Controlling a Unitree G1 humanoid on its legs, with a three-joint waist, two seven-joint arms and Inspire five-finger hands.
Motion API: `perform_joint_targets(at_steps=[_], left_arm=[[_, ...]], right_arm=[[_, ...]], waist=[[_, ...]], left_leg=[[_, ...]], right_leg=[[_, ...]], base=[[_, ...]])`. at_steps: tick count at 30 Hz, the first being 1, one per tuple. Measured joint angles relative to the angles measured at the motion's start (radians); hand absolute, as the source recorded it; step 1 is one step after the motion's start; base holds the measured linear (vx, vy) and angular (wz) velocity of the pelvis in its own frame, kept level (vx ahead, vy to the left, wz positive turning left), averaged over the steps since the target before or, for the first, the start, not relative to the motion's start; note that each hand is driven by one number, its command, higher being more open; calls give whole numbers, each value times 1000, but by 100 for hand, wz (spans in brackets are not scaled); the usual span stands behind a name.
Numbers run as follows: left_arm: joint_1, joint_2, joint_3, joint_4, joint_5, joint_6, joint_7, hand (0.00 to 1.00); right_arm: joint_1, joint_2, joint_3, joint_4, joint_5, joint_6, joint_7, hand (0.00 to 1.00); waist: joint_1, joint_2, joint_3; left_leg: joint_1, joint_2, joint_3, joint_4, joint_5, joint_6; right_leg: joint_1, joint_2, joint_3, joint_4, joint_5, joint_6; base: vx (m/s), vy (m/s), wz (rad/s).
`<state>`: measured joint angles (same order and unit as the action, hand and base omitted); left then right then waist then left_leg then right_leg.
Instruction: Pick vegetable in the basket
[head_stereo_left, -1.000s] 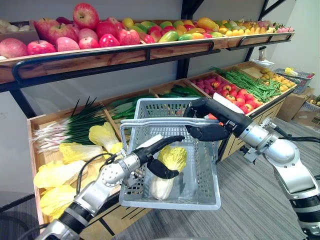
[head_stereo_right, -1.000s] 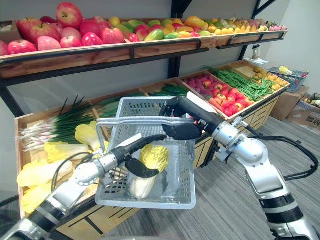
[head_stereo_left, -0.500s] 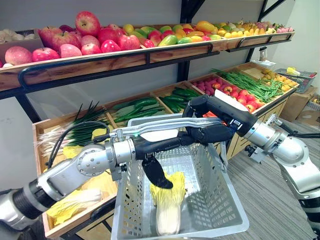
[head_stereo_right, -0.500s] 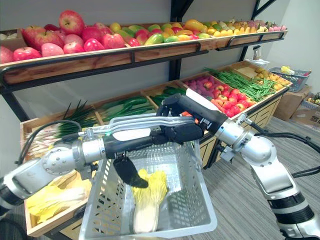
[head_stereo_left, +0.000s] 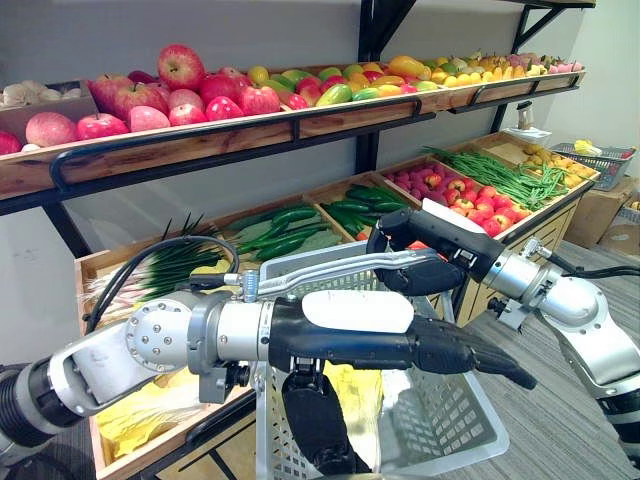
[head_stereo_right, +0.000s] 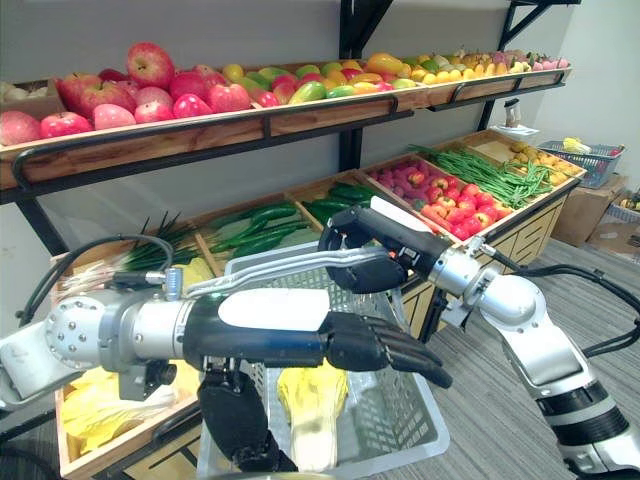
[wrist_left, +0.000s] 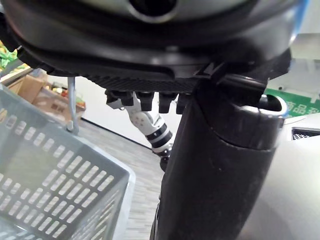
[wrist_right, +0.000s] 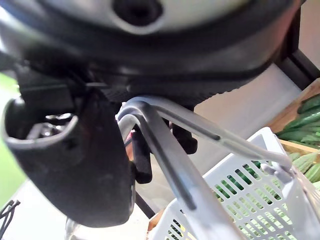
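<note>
**Inspector:** What has changed at the basket (head_stereo_left: 445, 425)?

**Assessor:** The left hand (head_stereo_left: 350, 345) has lifted clear of it. It now hangs above the rim with its fingers (head_stereo_left: 485, 360) straight and extended, holding nothing.

**Inspector:** Location of the vegetable?

**Assessor:** The cabbage (head_stereo_right: 312, 415) lies on the basket floor, apart from that hand.

**Inspector:** And the right hand (head_stereo_left: 415, 270)?

**Assessor:** It stays curled round the basket handles (head_stereo_left: 320, 272) and carries the load.

**Inspector:** Finding?

**Assessor:** The release looks complete. In my judgement this item is placed and needs no further handling.

Head pair downward, wrist cameras close, basket (head_stereo_left: 440, 425) shared
</note>
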<state>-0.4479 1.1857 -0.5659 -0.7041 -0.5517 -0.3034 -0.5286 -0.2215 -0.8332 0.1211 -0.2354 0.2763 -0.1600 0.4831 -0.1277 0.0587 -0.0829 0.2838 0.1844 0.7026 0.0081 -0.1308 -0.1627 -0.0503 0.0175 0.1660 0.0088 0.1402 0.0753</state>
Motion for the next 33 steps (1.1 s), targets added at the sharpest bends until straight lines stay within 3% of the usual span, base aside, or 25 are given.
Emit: perform_joint_targets(at_steps=[1, 5, 6, 9, 11, 13, 19, 23, 28, 33], left_arm=[[19, -2, 24, -1, -8, 0, -1, 100], [153, -100, 342, 46, -6, -7, 31, 100], [182, -167, 470, 94, -3, -30, 93, 100], [258, -299, 704, 206, 47, -72, 230, 100], [314, -376, 809, 265, 75, -85, 294, 100], [396, -515, 922, 368, 94, -86, 364, 100], [610, -860, 1066, 508, 212, -10, 459, 100], [694, -1016, 1180, 578, 286, 23, 504, 100], [715, -1123, 1372, 638, 290, 31, 604, 100], [750, -1176, 1467, 697, 277, 31, 715, 100]], right_arm=[[0, 5, -2, 3, 0, 0, 0, 0], [59, 60, -100, 12, -6, -3, -8, 0], [104, 91, -169, 13, -10, -4, -18, 0], [183, 145, -300, 14, -9, -5, -41, 0], [230, 175, -379, 15, -8, -5, -59, 0], [296, 208, -505, 31, 1, -5, -76, 0], [436, 322, -745, 57, 2, -5, -148, 0], [535, 428, -833, 58, 5, -4, -168, 0], [601, 510, -885, 80, 41, 24, -212, 0], [659, 643, -885, 86, 44, 31, -278, 0]], waist=[[0, 0, 0], [12, -4, 2], [16, -8, 5], [21, -15, 10], [23, -22, 14], [21, -33, 20], [12, -63, 42], [5, -58, 53], [2, -43, 61], [17, -39, 62]], left_leg=[[0, 0, -1, 0, 0, 0], [-9, -1, -20, 0, 6, 9], [-16, -2, -34, 0, 9, 12], [-25, -3, -57, -3, 16, 15], [-26, -3, -63, -7, 20, 15], [-26, -6, -77, -22, 30, 16], [-27, -15, -85, -43, 42, 16], [-33, -14, -85, -47, 42, 16], [-49, -10, -90, -49, 42, 16], [-59, 5, -105, -26, 29, 13]], right_leg=[[0, 0, -1, 0, 0, 0], [0, -6, -17, 0, 0, -1], [1, -10, -29, 0, -1, -2], [2, -15, -46, -2, -4, -5], [2, -15, -51, -2, -6, -8], [2, -16, -59, -4, -7, -10], [1, -17, -68, -13, -7, -10], [-2, -17, -70, -25, -7, -10], [-15, -17, -76, -26, -9, -8], [-8, -17, -92, -24, -19, -12]], base=[[0, 0, 0], [0, -1, 13], [1, -8, 25], [-1, -17, 21], [-3, -24, 12], [-3, -27, 11], [-2, -10, 4], [0, 0, 0], [2, -19, 2], [-9, -38, 9]])
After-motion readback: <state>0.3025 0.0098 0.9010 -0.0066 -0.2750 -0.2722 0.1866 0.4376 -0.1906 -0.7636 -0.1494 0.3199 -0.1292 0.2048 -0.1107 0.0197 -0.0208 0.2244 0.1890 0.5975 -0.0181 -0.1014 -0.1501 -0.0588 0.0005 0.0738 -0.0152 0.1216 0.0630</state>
